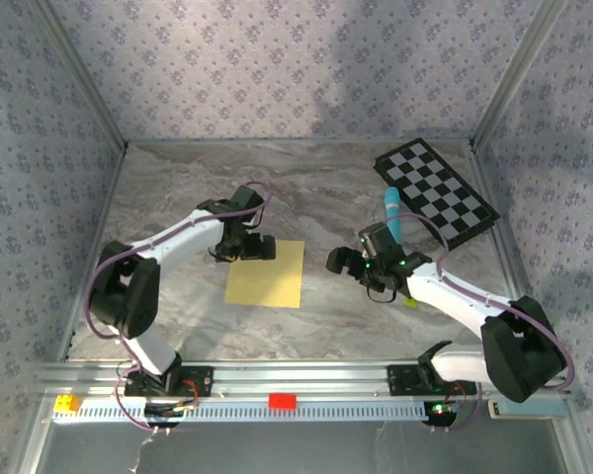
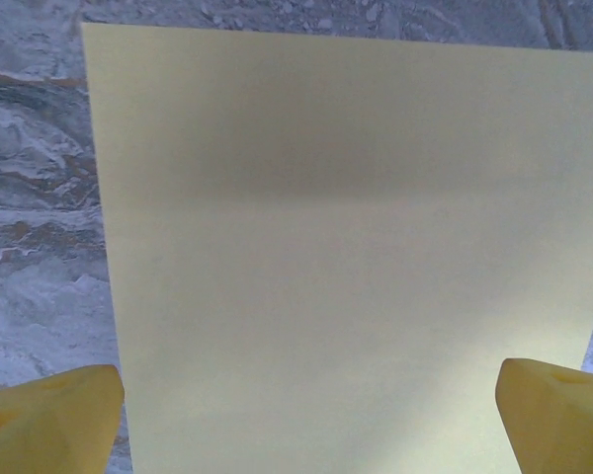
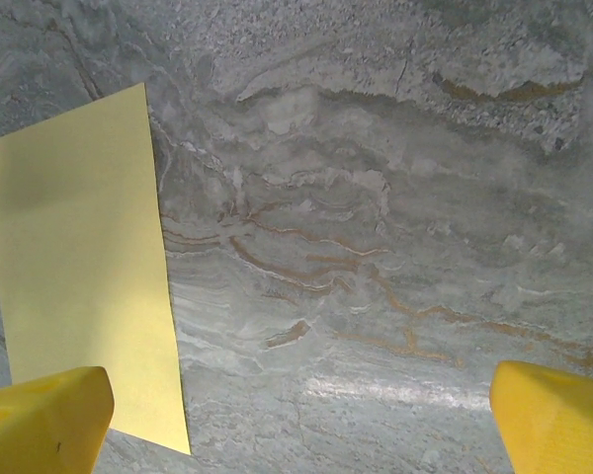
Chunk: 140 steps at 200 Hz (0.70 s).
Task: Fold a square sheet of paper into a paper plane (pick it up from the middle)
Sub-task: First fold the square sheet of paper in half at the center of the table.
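Marbled table [image 1: 178, 197], flat uncreased yellow square sheet of paper [image 1: 267, 275]; left gripper [image 1: 245, 249], right gripper [image 1: 348, 259] both released.

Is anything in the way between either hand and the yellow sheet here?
Nothing visible. The left hand is open over the far edge of the square sheet of paper. The right hand, also open, has bare table between it and the sheet. The marker and checkered board lie behind it.
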### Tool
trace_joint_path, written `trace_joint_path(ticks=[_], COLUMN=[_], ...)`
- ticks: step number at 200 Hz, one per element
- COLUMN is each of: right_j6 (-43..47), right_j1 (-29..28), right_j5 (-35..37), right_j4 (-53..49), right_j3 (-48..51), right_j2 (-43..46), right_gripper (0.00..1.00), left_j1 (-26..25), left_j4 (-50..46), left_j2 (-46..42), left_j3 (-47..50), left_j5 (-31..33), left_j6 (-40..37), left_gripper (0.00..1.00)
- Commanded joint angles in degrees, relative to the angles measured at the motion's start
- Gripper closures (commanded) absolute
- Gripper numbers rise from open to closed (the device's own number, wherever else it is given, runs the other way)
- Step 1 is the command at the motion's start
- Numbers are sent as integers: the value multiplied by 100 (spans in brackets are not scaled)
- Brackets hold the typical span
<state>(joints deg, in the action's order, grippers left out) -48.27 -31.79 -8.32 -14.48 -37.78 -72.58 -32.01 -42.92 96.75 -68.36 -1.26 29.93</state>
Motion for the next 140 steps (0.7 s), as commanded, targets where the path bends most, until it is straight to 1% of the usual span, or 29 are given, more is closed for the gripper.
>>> trace_joint_path(ticks=[1, 26, 56, 65, 88, 125, 140], right_j6=[-42, -35, -38, -35, -20, 2, -6], right_j1=[-66, -90, -99, -99, -94, -90, -88], right_j5=[76, 87, 127, 152, 181, 181, 181], right_j4=[-131, -134, -189, -212, -266, -318, -325], right_j3=[-227, -236, -254, -252, -239, -273, -265], right_j2=[-56, -96, -111, -108, -110, -110, -100], right_gripper=[0, 0, 0, 0, 0, 0, 0], left_j1=[-143, -326, -476, -488, -488, -490, -485], left_j4=[-528, -618, -909, -899, -881, -711, -684], left_j2=[291, 594, 953, 995, 1110, 1241, 1266], left_j3=[-332, -565, -858, -872, -885, -825, -809], left_j5=[-59, -30, 429, 481, 430, 38, 11], left_j6=[-155, -163, -80, -82, -108, -97, -22], left_gripper=[4, 3, 3, 3, 3, 2, 2])
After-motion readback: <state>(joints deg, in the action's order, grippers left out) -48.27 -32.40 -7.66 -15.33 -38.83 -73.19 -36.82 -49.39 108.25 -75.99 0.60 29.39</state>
